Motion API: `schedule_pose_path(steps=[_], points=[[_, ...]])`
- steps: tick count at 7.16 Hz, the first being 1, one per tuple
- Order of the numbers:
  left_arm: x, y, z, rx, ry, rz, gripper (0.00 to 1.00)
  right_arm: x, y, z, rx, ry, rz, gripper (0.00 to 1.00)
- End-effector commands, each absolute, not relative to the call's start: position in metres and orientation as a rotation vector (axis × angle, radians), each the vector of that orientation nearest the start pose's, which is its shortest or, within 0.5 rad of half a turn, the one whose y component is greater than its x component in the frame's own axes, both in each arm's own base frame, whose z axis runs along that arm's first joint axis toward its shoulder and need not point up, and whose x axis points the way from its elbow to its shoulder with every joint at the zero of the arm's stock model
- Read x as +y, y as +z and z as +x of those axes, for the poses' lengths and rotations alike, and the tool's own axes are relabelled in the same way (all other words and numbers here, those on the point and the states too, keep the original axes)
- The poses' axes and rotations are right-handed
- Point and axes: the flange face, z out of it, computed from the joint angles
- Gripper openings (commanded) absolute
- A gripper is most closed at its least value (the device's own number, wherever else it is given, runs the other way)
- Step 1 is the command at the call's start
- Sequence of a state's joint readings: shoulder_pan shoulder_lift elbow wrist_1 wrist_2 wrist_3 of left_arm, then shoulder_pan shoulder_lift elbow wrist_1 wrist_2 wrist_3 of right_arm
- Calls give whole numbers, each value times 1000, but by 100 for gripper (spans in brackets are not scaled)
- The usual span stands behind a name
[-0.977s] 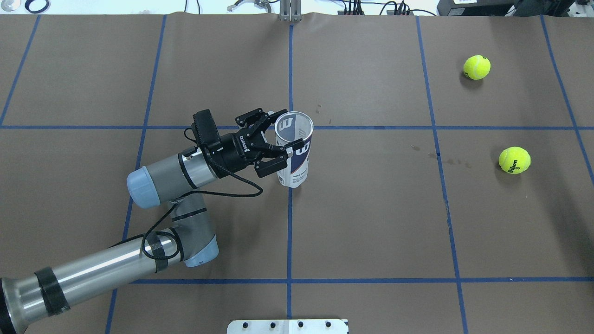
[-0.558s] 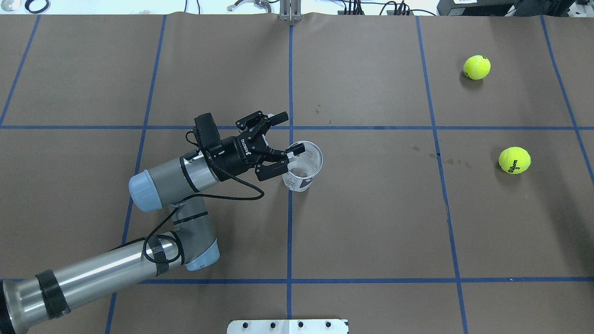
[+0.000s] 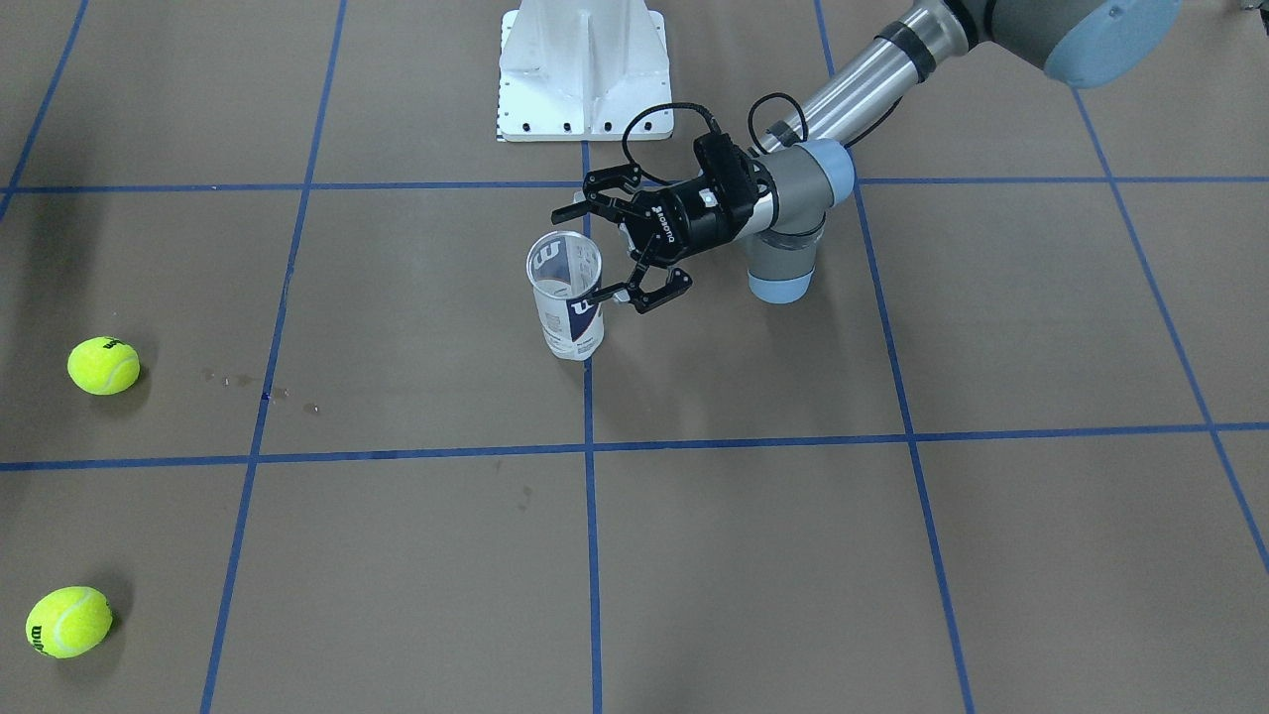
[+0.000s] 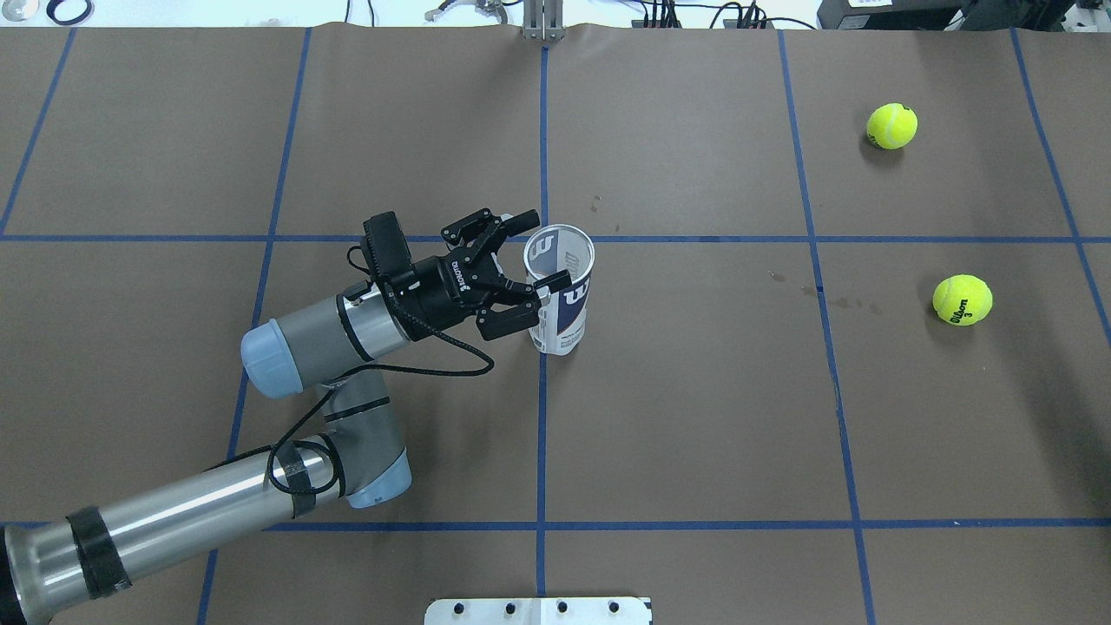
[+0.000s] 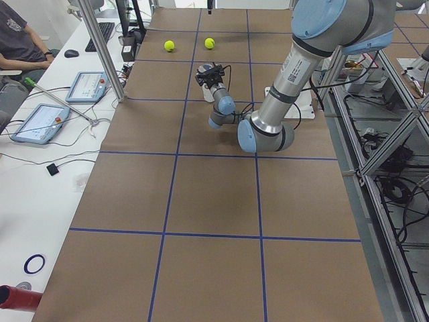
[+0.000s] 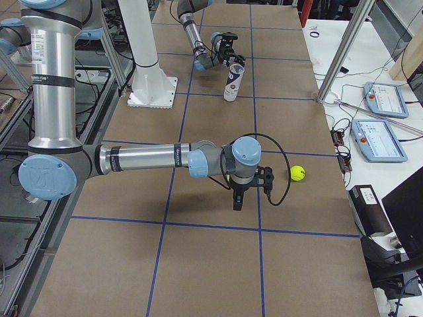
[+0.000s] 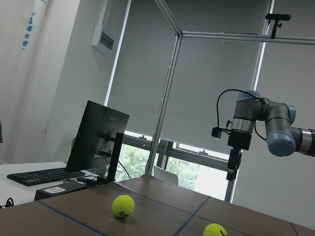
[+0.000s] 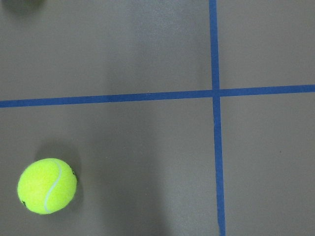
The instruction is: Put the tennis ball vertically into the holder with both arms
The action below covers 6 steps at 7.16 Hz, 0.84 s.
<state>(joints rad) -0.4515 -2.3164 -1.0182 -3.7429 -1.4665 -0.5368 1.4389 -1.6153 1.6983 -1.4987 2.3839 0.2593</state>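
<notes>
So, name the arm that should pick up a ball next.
Right. The right gripper hangs close to a tennis ball, while the left gripper sits open at the upright holder, well away from it.

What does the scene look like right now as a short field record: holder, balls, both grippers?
holder: upright near the centre of the table, open end up, no ball seen inside
near ball: on the table, robot's right side
far ball: on the table, same side
left gripper: open, at the holder's upper part
right gripper: pointing down above the table near the balls; open or shut unclear
</notes>
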Motion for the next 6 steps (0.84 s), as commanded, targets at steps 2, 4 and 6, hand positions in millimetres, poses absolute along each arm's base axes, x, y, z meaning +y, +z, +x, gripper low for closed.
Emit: schedule_pose_path(steps=[2,4,6], points=[[-420,264,540,1709,162,1631,99,-485,608,-3,-826,58,-16,99],[-419,273,537,1698,168,1629,99,-485,607,-3,-826,57,-15,99],[-418,274,536,1692,173,1633,99,-486,606,-3,-826,56,-13,99]])
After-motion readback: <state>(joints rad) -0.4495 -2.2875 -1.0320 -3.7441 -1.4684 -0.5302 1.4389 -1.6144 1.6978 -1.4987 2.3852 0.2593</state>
